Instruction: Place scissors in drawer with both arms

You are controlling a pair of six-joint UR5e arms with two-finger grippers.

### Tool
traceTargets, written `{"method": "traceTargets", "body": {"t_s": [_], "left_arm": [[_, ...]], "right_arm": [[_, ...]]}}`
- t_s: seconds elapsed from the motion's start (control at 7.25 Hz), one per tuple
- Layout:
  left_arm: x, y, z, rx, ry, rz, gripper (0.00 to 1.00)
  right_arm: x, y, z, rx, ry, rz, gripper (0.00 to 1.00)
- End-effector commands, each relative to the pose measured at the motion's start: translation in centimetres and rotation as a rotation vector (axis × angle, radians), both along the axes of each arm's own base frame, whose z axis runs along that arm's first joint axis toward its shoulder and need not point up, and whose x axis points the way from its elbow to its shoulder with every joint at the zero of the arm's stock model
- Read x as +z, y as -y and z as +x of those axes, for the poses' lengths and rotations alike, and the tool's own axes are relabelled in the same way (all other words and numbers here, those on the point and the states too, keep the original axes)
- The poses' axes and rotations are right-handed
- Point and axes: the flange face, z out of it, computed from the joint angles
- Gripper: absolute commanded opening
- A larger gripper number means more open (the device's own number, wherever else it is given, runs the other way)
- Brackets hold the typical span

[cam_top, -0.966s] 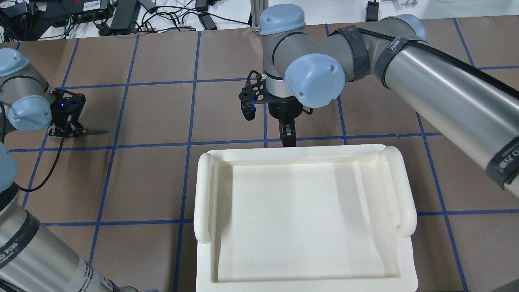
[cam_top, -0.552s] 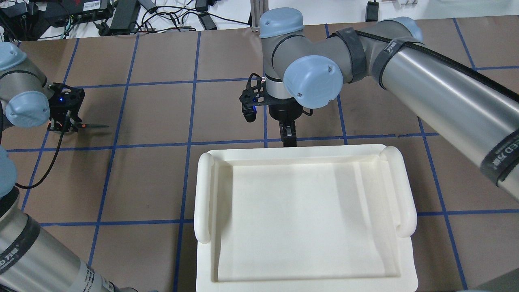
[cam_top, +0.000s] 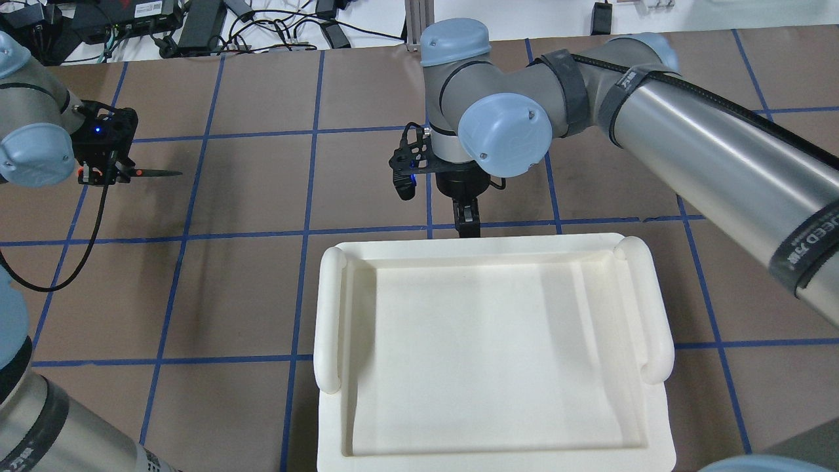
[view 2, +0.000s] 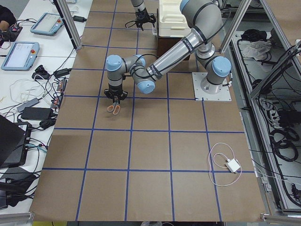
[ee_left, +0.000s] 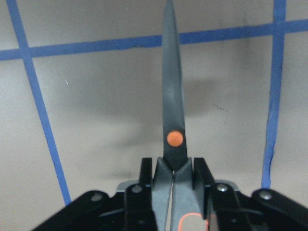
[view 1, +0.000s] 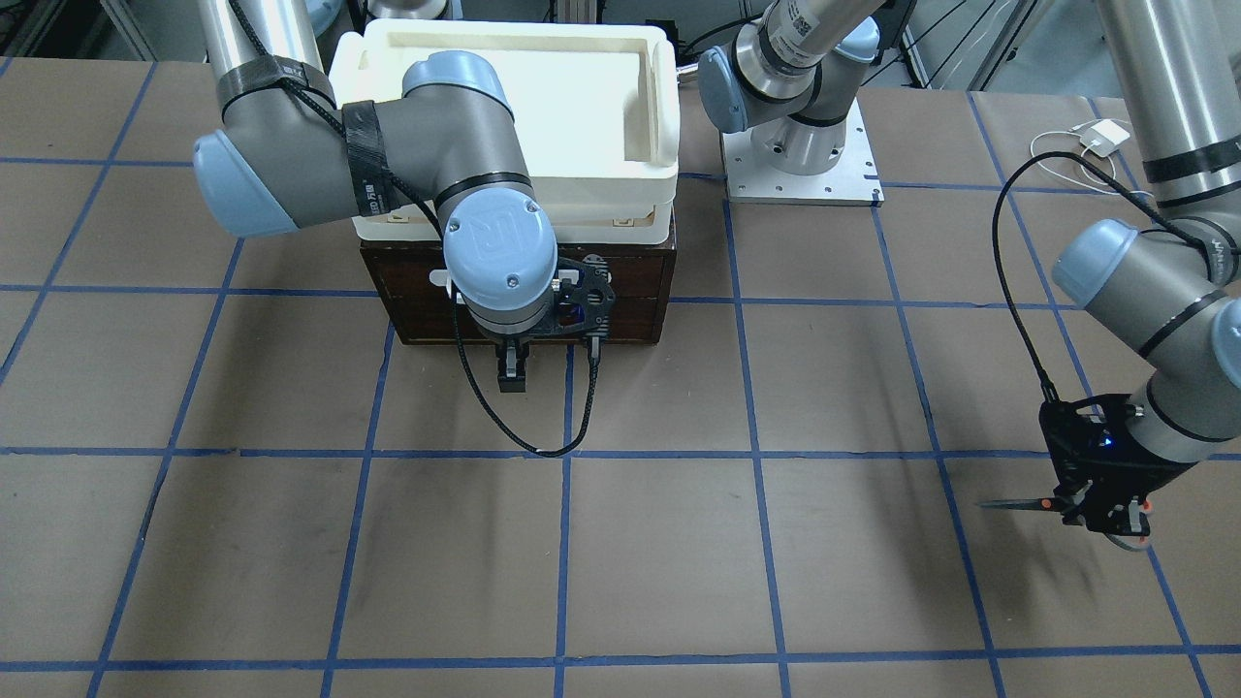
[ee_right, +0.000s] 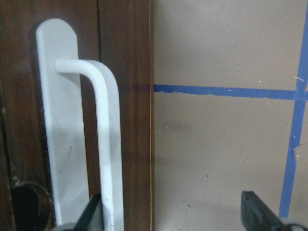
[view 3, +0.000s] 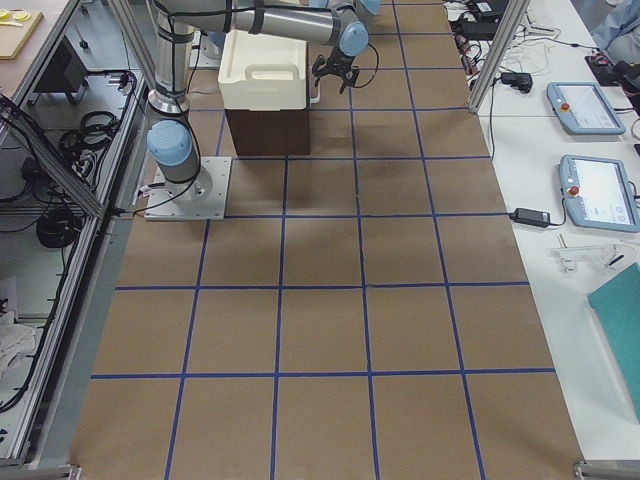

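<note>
My left gripper (cam_top: 105,174) is shut on the handles of the scissors (cam_top: 154,173) and holds them above the table at the far left, blades level and pointing toward the middle. The left wrist view shows the dark blades (ee_left: 172,96) and orange pivot straight ahead of the fingers. My right gripper (cam_top: 467,223) is open in front of the closed dark brown drawer (view 1: 620,276). In the right wrist view the white bar handle (ee_right: 108,144) lies just inside one finger (ee_right: 94,214), and the other finger (ee_right: 257,214) is far off it.
A cream plastic tray (cam_top: 331,314) sits on top of the brown drawer chest and hides it from above. The left arm's base plate (view 1: 803,160) stands beside the chest. A white charger and cable (view 1: 1100,136) lie near the table's edge on the left arm's side.
My left gripper has lifted the scissors and carried them away from the robot. The right gripper has barely moved at the drawer front.
</note>
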Motion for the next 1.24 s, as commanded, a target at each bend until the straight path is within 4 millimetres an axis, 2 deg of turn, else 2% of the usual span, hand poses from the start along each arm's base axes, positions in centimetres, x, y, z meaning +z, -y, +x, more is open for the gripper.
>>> {"method": "traceTargets", "body": {"t_s": [0.0,0.28,0.55,0.97,1.1], "left_arm": [[1.6,0.4,-3.5,-0.01,0.009,-0.019,0.0],[1.0,0.6,-3.8,-0.012,0.001,-0.014,0.0],[0.9,0.6,-3.7,-0.01,0.001,-0.013,0.0],[0.7,0.6,-3.6,-0.01,0.001,-0.01,0.0],[0.5,0.7,-3.6,-0.01,0.002,-0.008,0.0]], "right_arm": [[-0.9,0.6,0.2,0.0,0.003,-0.013,1.0],[-0.7,1.1,0.3,0.0,0.015,-0.048,1.0],[0.3,1.5,0.5,0.001,0.027,-0.089,1.0],[0.2,2.5,0.8,0.002,0.052,-0.16,1.0],[-0.4,2.7,0.9,0.002,0.054,-0.166,1.0]]}}
